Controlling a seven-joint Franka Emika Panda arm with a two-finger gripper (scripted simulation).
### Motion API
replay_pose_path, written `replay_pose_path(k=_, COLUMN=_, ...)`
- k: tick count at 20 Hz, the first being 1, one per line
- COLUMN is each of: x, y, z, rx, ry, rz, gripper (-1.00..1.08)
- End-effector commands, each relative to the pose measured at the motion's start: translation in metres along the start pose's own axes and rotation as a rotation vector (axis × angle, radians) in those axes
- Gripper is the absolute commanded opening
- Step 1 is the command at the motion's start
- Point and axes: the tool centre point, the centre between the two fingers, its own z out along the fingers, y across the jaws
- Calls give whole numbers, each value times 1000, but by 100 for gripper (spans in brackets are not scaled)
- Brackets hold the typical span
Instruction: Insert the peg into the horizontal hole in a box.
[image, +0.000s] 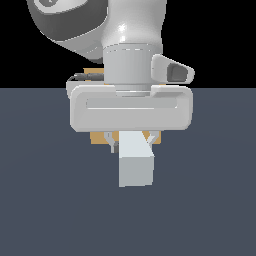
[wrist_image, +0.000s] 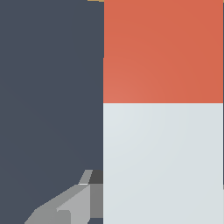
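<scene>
Centrally in the exterior view, the gripper (image: 131, 141) clamps its two fingers (image: 112, 142) against the sides of the peg (image: 135, 161), whose pale end projects toward the camera below the grey hand. Behind the hand, slivers of the tan box (image: 95, 138) show. The wrist view shows the peg (wrist_image: 162, 131), red-orange above pale grey, beside one finger (wrist_image: 72, 205).

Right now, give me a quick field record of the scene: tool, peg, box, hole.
tool: shut on the peg, fingers either side of it
peg: held off the floor, pale end facing the exterior camera; red-orange end shows in the wrist view
box: tan, mostly hidden behind the tool body
hole: not visible in either view
insertion: cannot be confirmed
</scene>
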Motion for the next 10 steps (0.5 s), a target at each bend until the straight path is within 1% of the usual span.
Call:
replay_pose_path(k=1, x=4, y=-9, z=-10, rx=-6, ry=-1, rz=25, gripper=-100)
replay_pose_path(k=6, x=11, y=-23, z=-21, rx=-6, ry=-1, rz=61, gripper=-100)
replay_pose_path(k=10, x=15, y=-29, z=-26, rx=-6, ry=-1, rz=77, gripper=-100)
